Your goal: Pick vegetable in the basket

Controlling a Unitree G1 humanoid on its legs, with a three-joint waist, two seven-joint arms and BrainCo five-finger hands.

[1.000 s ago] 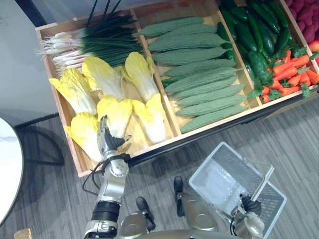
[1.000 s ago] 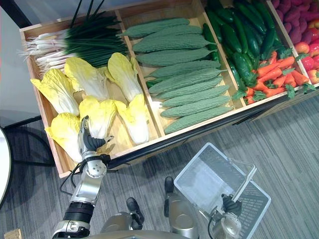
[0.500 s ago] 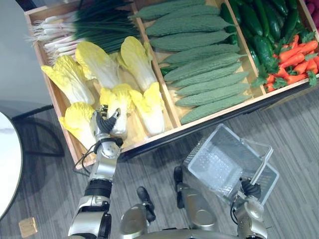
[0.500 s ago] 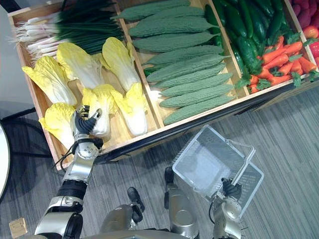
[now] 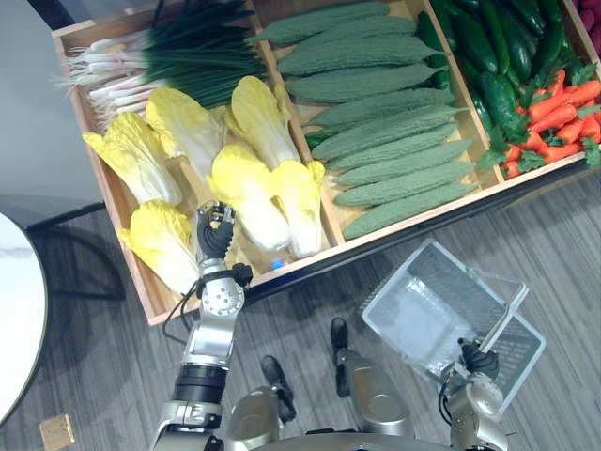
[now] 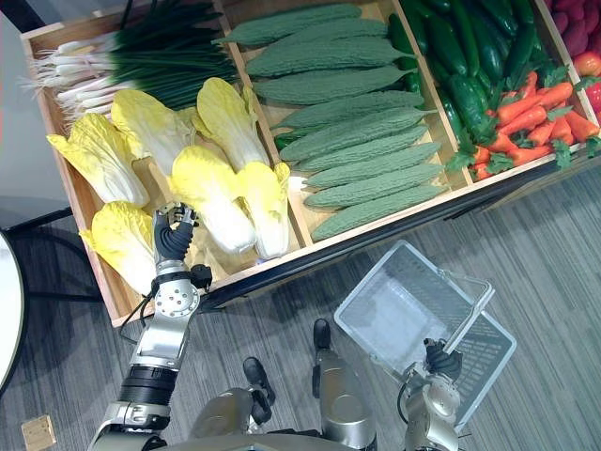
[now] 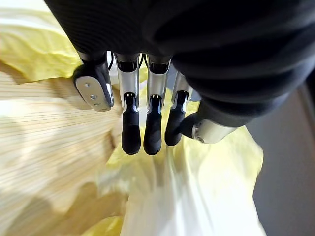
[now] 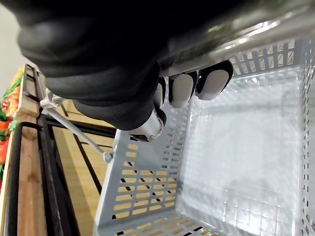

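The step in hand looks like the reach for a vegetable; nothing has been lifted and nothing lies in the basket yet. The left hand (image 5: 214, 237) hangs over the near corner of the compartmented wooden display crate (image 5: 111, 199), at about 9 o'clock in the head view. Its wrist view shows the fingers (image 7: 147, 118) curled in, the thumb closed up to their tips, nothing clasped between them. Just past the fingertips lies a pale yellow-and-white leafy cabbage (image 5: 246, 183), at 1 o'clock from the hand; whether the tips touch it cannot be told. A second cabbage of the same kind (image 5: 161, 246) lies at 9 o'clock from the hand.

The right hand (image 5: 479, 361), at 5 o'clock, has its fingers (image 8: 182, 89) curled round the metal handle of the grey slotted plastic basket (image 6: 404, 310), which hangs empty above the floor, well apart from the crate's front edge.

The next move probably calls for lowering the left hand onto the cabbage's thick white end and wrapping fingers and thumb firmly round it, since the leafy end would likely give. Then comes the carry towards 4 o'clock, over the basket's open mouth.
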